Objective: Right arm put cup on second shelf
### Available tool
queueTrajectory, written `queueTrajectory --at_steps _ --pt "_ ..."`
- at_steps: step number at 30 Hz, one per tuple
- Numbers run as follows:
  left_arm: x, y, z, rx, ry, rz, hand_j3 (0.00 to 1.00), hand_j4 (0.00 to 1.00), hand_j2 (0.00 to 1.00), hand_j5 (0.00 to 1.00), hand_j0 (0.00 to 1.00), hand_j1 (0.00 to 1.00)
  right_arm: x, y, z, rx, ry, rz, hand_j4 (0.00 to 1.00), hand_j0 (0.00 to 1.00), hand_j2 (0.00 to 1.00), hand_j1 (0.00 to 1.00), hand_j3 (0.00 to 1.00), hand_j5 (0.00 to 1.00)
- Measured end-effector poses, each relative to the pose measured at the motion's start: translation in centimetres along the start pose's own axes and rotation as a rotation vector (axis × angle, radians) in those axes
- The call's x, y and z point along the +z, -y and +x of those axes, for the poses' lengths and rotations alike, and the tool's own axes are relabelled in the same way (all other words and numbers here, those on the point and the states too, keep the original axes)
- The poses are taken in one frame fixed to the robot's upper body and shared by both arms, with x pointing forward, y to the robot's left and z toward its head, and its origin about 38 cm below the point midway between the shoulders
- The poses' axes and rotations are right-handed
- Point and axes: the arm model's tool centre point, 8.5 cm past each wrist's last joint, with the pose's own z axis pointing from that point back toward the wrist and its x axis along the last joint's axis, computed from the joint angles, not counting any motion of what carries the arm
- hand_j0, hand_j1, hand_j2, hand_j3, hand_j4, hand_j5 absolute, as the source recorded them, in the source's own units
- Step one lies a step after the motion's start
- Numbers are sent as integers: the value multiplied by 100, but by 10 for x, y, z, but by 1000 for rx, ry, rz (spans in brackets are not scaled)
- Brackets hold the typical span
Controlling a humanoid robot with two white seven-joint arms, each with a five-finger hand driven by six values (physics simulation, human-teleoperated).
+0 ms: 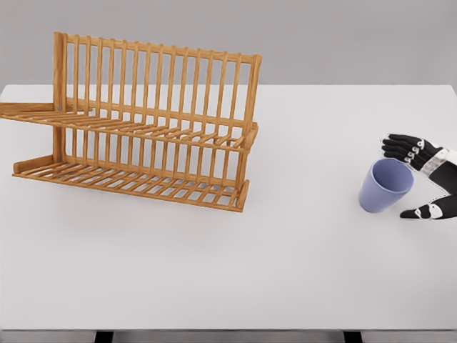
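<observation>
Plain grey wall behind, and a big white tabletop [214, 286] takes up pretty much the whole head view. So where are we with the task? Barely started, I'd say. The cup [384, 186], a lavender-blue one, sits on the tabletop close to the right edge, well apart from the wooden dish rack [143, 136] that stands over toward the back left corner. Nothing is on either tier of the rack, so the second shelf [143, 127] (I'm reading that as the upper slatted tier, though I can't be sure) has no cup yet. The right robot hand [421, 179] comes in from the right edge and brackets the cup, dark fingers [401, 148] spread just behind the rim and the thumb down at the front, but it looks wide open around it rather than clamped; I can't tell if anything is actually touching. The left arm isn't in view at all. What's left is basically everything: grip, lift, carry across to the rack, set down. The cup itself is upright but leans a bit, long axis near vertical, mouth facing up and tipped toward the right edge.
</observation>
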Motion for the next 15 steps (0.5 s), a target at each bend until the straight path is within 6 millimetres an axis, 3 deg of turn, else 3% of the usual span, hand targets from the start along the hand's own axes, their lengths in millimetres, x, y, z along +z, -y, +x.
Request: queueTrajectory --at_steps 7,15 --pt "0 0 0 0 0 0 100 100 100 100 100 100 4 26 28 58 72 -76 100 100 100 100 100 100" --pt "0 0 0 0 0 0 100 100 100 100 100 100 9 14 2 -7 76 -124 100 100 100 100 100 100"
